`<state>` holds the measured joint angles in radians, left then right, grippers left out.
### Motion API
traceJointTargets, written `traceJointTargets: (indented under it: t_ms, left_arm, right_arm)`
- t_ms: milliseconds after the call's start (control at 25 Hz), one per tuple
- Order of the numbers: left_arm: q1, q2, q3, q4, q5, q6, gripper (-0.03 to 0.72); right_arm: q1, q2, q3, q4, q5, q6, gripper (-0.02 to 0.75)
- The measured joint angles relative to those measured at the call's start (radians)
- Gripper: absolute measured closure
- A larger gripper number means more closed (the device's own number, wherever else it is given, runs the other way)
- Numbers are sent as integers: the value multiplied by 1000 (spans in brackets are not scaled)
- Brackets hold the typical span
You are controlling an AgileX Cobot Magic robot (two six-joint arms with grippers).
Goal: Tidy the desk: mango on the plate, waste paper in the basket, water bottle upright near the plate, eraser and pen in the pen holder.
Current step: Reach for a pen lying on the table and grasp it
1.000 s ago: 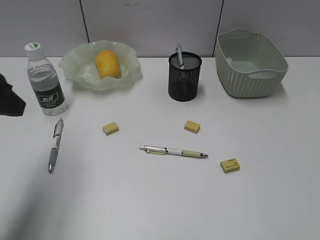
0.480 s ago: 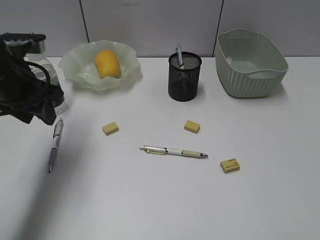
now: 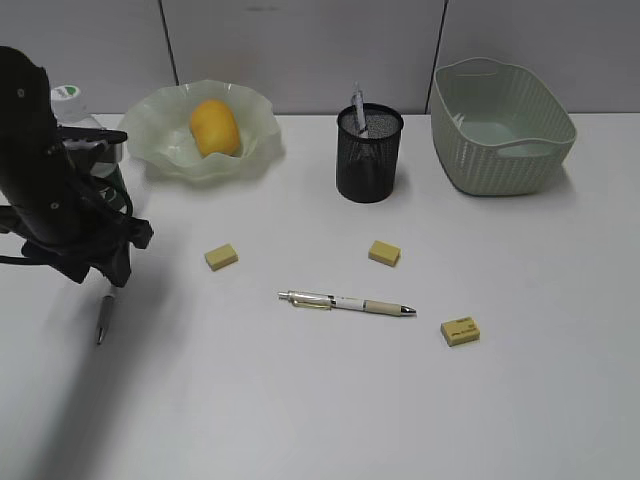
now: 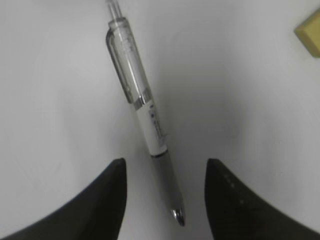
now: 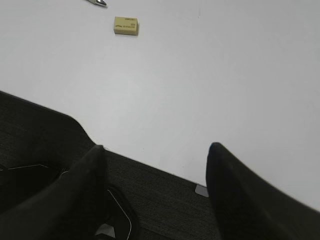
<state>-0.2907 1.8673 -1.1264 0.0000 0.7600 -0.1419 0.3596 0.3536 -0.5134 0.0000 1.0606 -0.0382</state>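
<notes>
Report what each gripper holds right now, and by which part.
Nothing is held. The left gripper hangs open, jaws either side of the pen near its tip, not touching. The right gripper is open and empty.

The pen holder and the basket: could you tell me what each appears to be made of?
The pen holder looks like black wire mesh, probably metal, matte: light shows through its fine grid. The basket looks like moulded pale green plastic, slightly glossy, with a woven pattern pressed into smooth, even walls.

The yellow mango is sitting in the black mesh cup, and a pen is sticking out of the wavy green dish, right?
Not quite: you swapped them. In the exterior view the mango lies in the wavy green dish, and the pen sticks out of the black mesh cup.
</notes>
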Motion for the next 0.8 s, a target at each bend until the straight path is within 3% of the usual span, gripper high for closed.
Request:
traceJointTargets:
  t_ms: [800]
  left_arm:
    - [11, 106, -2, 31, -124, 0, 302]
  right_arm:
    - [0, 0, 0, 0, 0, 0, 243]
